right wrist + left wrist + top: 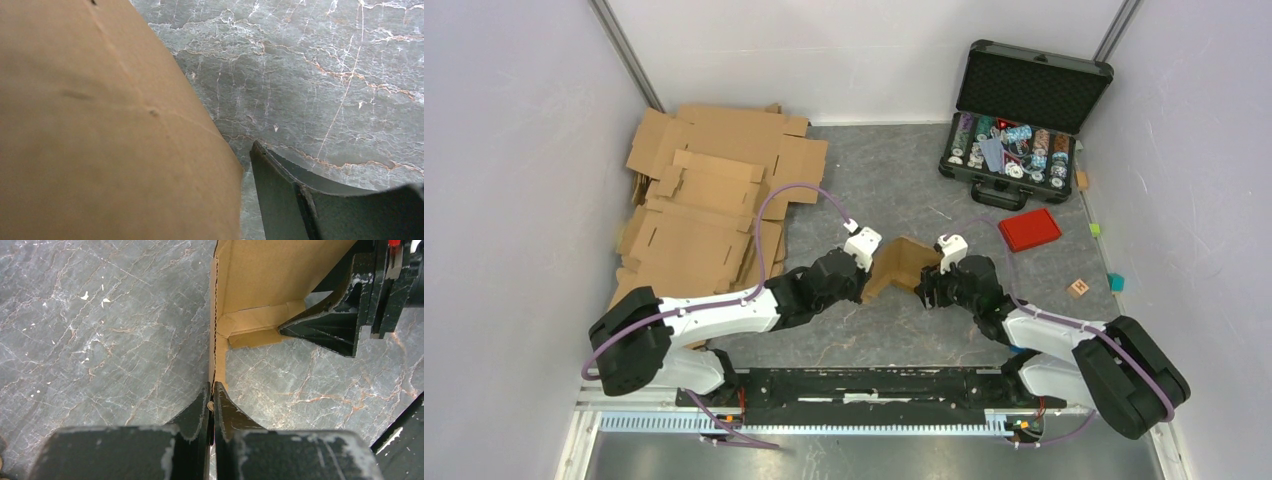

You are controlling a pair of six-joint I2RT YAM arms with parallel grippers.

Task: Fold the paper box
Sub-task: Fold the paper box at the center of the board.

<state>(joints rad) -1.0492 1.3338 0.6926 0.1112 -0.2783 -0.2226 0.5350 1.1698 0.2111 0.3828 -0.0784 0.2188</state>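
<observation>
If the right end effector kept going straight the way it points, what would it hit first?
The paper box, directly ahead of the right end effector; its panel fills half the wrist view. They may already touch.

Both arms share one build. The left arm (724, 312), lower left in the overhead view, and the right arm (1052, 330), lower right, have glossy white shells on the long links and bulky rounded black housings at the joints. A lilac cable (786, 195) arcs over each, and a small white camera block (862, 243) caps each wrist. The bases sit on a black rail (874, 385) along the bottom edge. Close up, the left gripper (213, 392) has matte black wedge-shaped fingers (197, 412) with pale chipped edges; the right gripper (927, 283), at the upper right of the left wrist view, shows the same scuffed black plus a red patch at the top
</observation>
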